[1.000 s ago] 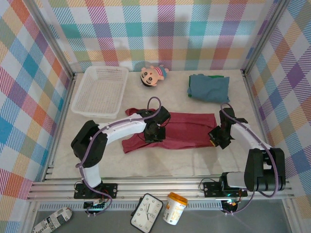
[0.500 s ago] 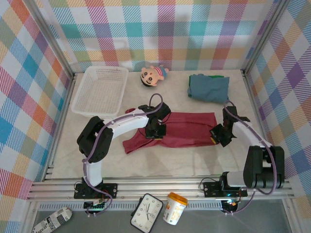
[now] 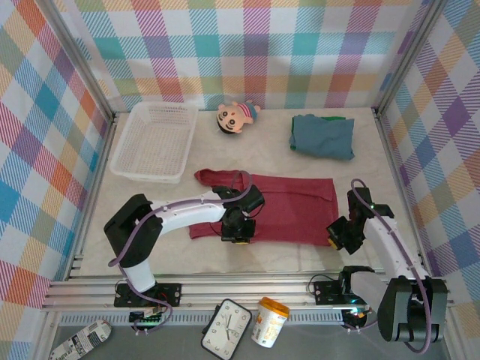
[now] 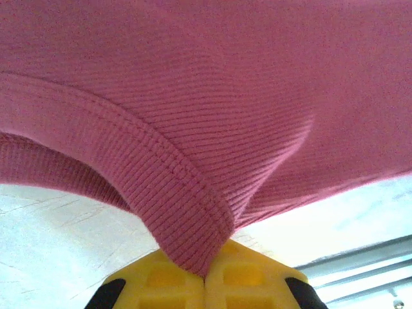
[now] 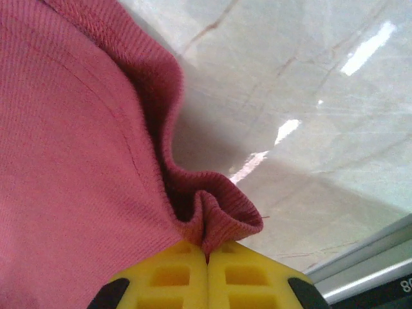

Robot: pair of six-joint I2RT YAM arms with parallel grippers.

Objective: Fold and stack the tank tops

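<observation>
red top (image 3: 289,214) spread mid tbl (image 3: 300,257)

The spread tank top (image 3: 289,206) lies on the counter (image 3: 292,259) between left claw (image 3: 238,239) and right claw (image 3: 333,241). Folded tops (image 3: 322,135) lie well behind the right one, and the basket (image 3: 154,141) and doll (image 3: 236,116) well behind the left.

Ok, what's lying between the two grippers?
In the top view, the dark red tank top spans from left gripper to right gripper, each pinching its edge.

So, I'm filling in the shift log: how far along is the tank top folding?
Looks done: the blue-grey top lies folded on the green top at the far right. In hand: the dark red top lies spread mid-table, left tool and right tool shut on its near edge. Left: fold it and stack it on the others.
</observation>
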